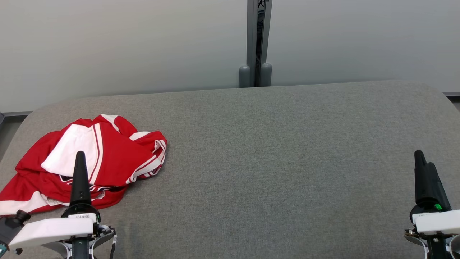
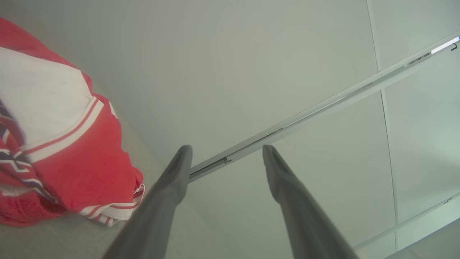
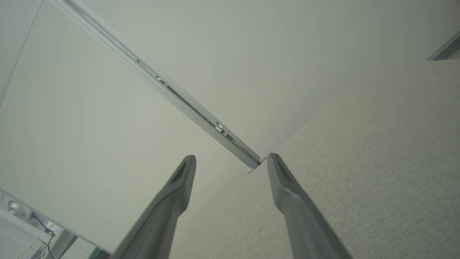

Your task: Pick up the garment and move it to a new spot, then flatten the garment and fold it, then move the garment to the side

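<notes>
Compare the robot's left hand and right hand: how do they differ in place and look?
The left hand stands at the lower left, in front of the crumpled red and white garment; the right hand stands at the lower right over bare grey padding, far from the garment. In the head view the left hand shows one finger edge-on, the right hand two. Both are open and empty.

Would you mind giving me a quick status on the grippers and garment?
Left gripper open, empty, by garment. Right gripper open, empty. Garment crumpled at left end of grey surface, not yet picked up. Nothing in the way.
</notes>
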Controlling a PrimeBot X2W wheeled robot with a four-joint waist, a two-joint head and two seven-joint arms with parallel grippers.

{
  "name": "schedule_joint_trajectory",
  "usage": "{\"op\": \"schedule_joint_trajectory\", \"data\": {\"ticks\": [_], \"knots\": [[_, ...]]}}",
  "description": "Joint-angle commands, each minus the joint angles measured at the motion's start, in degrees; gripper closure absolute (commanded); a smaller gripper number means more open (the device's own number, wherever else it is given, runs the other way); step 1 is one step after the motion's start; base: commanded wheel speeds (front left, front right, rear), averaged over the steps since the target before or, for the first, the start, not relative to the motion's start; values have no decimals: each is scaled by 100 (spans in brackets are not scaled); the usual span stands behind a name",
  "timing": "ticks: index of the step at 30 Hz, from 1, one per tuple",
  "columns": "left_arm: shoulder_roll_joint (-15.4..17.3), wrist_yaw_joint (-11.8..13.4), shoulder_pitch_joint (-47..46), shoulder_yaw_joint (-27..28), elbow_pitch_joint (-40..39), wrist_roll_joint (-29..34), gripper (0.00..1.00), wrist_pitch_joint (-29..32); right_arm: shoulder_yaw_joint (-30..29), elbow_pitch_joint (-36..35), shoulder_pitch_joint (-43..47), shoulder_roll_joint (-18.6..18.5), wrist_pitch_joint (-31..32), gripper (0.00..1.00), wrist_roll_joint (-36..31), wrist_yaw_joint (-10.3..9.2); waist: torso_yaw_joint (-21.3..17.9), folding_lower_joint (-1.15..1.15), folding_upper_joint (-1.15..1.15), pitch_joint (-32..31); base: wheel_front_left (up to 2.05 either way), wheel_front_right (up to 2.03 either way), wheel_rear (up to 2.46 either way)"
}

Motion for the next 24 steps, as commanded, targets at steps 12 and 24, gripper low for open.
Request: {"op": "schedule_joint_trajectory", "data": {"ticks": [12,24], "knots": [[48,259,-58,-459,-575,1584,0,-196,197,-228,-88,-71,-281,0,-1361,39,-19,0,0,-1,0,0,0],[56,612,48,-1237,-436,3263,0,-392,491,-45,-31,-81,-529,0,-2669,40,-45,0,0,-32,0,0,0]]}}
